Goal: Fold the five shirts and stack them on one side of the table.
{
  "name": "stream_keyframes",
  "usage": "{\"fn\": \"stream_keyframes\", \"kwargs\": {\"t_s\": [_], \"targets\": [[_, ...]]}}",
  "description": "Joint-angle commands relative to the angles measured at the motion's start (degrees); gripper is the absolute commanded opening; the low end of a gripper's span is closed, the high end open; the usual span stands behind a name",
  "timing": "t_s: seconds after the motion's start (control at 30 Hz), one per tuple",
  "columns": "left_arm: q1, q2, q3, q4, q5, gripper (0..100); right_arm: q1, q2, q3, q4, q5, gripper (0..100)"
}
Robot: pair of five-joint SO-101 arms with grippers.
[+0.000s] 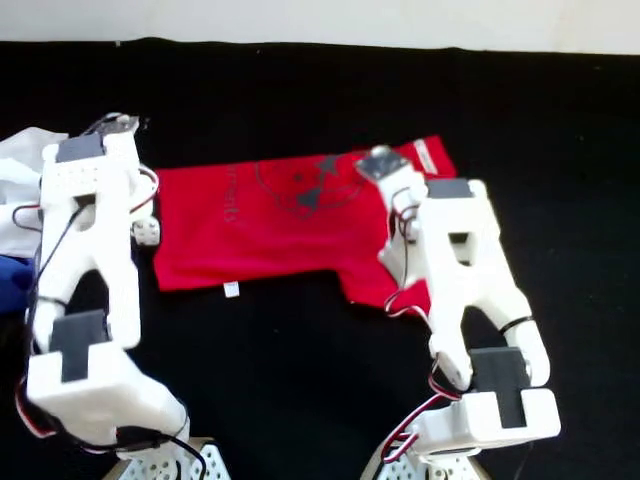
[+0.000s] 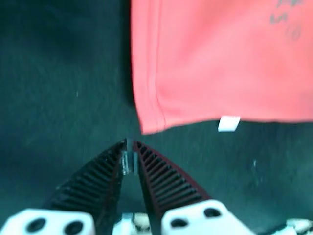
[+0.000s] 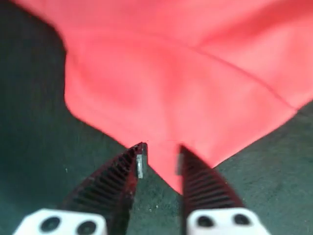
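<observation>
A red shirt (image 1: 270, 225) lies folded in half lengthwise on the black table (image 1: 300, 380), with a dark print near its collar end and a small white tag (image 1: 231, 290) at its near edge. My left gripper (image 2: 129, 147) is shut with nothing in it. It hovers over bare table just off the hem corner of the red shirt (image 2: 220, 58), near the tag (image 2: 229, 123). My right gripper (image 3: 160, 157) is open over the shirt's other end, and the tip of a fold of the red cloth (image 3: 171, 83) reaches in between its fingers.
At the table's left edge lie a white shirt (image 1: 20, 190) and part of a blue one (image 1: 8, 280), behind the left arm (image 1: 95, 200). The right arm (image 1: 460, 260) stands over the red shirt's right end.
</observation>
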Motion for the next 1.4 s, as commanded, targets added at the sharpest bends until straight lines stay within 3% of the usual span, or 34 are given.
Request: {"fn": "stream_keyframes", "kwargs": {"t_s": [0.0, 0.2, 0.4, 0.6, 0.8, 1.0, 1.37], "targets": [[1.5, -4.8, 7.1, -1.1, -0.4, 1, -3.1, -2.8, 1.2, 2.6, 6.2, 26.9], [1.1, -8.0, 26.9, -22.2, -0.4, 1, -7.3, -2.4, 1.9, 2.7, 9.3, 27.1], [1.1, -9.5, 36.0, -36.8, 3.9, 1, -10.9, 0.7, 2.2, 1.6, 9.1, 27.1], [1.1, -8.9, 36.5, -38.2, 11.7, 1, -10.2, 11.6, 1.9, -4.8, 8.9, 27.1], [1.1, -9.2, 38.2, -40.2, 12.5, 1, -8.0, 17.7, 0.4, -10.6, 8.9, 26.0], [1.1, -9.2, 38.4, -40.6, 12.5, 1, -2.9, 24.0, -9.9, -11.1, 8.9, 0.0], [1.1, -9.0, 38.3, -40.6, 12.5, 1, 0.8, 25.4, -34.0, 6.8, 9.1, 0.5]]}}
